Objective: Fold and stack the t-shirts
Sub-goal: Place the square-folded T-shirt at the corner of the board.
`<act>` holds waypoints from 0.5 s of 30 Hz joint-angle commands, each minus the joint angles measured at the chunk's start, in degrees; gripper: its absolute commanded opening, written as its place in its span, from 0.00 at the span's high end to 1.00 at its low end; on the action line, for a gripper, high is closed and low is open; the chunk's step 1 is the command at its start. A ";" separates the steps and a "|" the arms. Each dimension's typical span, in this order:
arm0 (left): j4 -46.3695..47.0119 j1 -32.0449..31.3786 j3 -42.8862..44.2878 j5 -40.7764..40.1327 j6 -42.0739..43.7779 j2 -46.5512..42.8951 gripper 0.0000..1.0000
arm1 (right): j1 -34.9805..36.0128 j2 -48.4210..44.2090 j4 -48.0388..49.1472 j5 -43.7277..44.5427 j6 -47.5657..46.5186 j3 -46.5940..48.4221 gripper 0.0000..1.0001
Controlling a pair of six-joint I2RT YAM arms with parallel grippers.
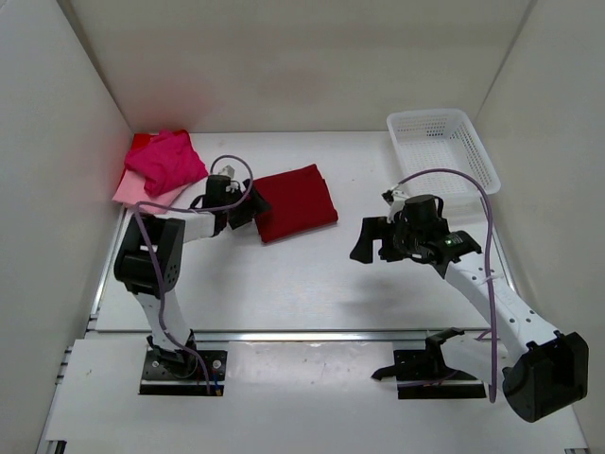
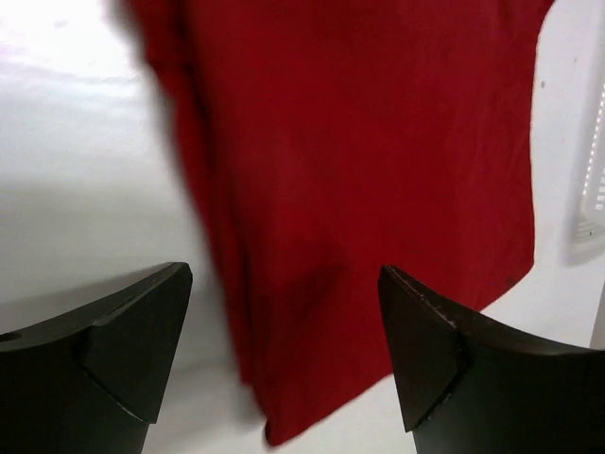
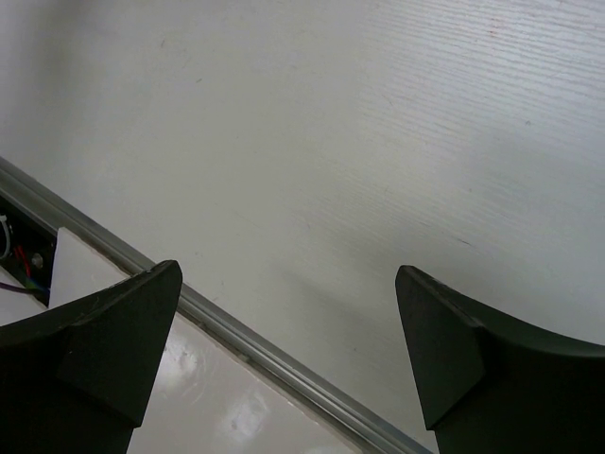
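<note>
A dark crimson t-shirt [image 1: 298, 201] lies folded in the middle of the table; it fills the left wrist view [image 2: 359, 180]. A hot pink t-shirt [image 1: 166, 160] lies bunched on a pale pink t-shirt [image 1: 129, 194] in the far left corner. My left gripper [image 1: 253, 204] is open and empty at the crimson shirt's left edge, its jaws either side of the near corner [image 2: 284, 331]. My right gripper [image 1: 371, 242] is open and empty, held above bare table to the right of the crimson shirt [image 3: 288, 322].
A white plastic mesh basket [image 1: 442, 147] stands at the far right, its edge showing in the left wrist view [image 2: 594, 189]. White walls enclose the table on three sides. A metal rail [image 3: 246, 340] runs along the table's near edge.
</note>
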 commanded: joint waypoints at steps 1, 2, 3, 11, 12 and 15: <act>-1.07 -2.67 2.18 -4.27 0.29 4.18 0.12 | -1.06 -0.94 -0.05 0.53 0.28 1.31 0.06; 0.16 -2.41 1.40 -3.74 -0.93 5.32 0.12 | -1.50 -1.03 0.04 0.88 0.10 1.49 0.06; 3.13 -2.49 -0.18 -2.43 -2.77 5.68 0.12 | -1.33 -0.86 -0.05 0.97 0.45 2.10 0.06; 15.19 -3.72 -1.26 -0.31 -10.78 9.11 0.43 | -2.47 0.37 0.21 0.89 0.54 3.78 0.07; 14.59 -4.16 1.19 -0.13 -10.27 9.20 0.52 | -2.56 0.20 0.13 0.89 0.54 3.69 0.07; 9.58 -4.95 10.32 0.39 -7.55 10.16 0.64 | -2.56 0.46 0.48 0.71 0.63 4.04 0.07</act>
